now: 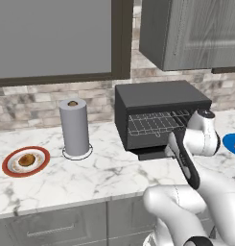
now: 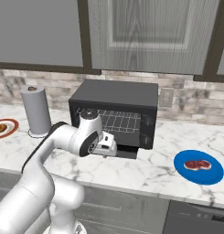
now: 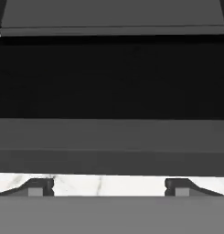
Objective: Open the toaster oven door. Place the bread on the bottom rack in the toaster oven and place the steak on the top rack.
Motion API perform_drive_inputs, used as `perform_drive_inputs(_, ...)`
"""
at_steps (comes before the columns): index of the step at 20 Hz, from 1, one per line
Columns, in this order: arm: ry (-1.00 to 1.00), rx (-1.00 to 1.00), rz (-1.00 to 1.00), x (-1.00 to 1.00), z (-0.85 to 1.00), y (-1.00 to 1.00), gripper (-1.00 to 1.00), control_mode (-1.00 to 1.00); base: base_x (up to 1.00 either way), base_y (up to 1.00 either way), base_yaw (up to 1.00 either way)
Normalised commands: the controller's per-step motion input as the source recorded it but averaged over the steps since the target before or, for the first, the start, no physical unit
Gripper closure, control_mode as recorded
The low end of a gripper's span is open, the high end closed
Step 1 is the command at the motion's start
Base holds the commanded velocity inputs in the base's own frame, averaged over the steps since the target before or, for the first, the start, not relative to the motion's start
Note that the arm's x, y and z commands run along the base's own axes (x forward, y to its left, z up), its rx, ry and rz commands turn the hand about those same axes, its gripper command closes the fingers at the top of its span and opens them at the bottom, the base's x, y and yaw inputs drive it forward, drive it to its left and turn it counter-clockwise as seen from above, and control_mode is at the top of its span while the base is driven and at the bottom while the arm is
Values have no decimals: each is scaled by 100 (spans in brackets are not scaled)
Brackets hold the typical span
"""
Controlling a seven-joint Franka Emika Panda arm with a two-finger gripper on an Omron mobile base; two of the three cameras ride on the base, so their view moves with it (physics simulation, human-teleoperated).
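The gripper (image 3: pixel 109 186) stands spread wide, its two dark fingertips (image 3: pixel 40 186) far apart and holding nothing. Between the tips lies a strip of white marble counter (image 3: pixel 104 185), and directly beyond it is the dark front edge of the toaster oven door (image 3: pixel 111 146), close before the hand. In the right base view the gripper (image 2: pixel 108 147) sits low at the front of the toaster oven (image 2: pixel 115 112), level with the door (image 2: pixel 125 152), which lies folded down and roughly flat over the counter.

The oven cavity is open; silver wire racks (image 1: pixel 155 122) show inside, though the upper and lower shelves cannot be told apart with certainty. The bread (image 1: pixel 26 160) rests on a red-rimmed plate (image 1: pixel 8 168) at the far left of the counter, well apart from the oven, with a paper-towel roll (image 1: pixel 75 127) standing upright between them. The steak (image 2: pixel 197 164) lies on a blue plate (image 2: pixel 214 176) to the oven's right, near the counter's front edge.
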Motion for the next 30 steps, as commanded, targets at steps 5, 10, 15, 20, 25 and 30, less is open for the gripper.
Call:
perform_drive_inputs(5, 1, 0, 0, -50, -100, 0, -100, -100, 0, 0, 0)
perform_drive_inputs(10, -4, 1, 0, -34, -27, 0, -100, -100, 0, 0, 0)
perform_drive_inputs(15, -14, 0, 0, 3, 88, 19, -100, -100, 0, 0, 0)
perform_drive_inputs(20, -5, -2, 0, 60, 76, 47, -100, -100, 0, 0, 0)
perform_drive_inputs(25, 10, -8, 0, 64, 93, 1, -100, -100, 0, 0, 0)
perform_drive_inputs(30, 8, -2, 0, 58, -4, -38, -100, -100, 0, 0, 0)
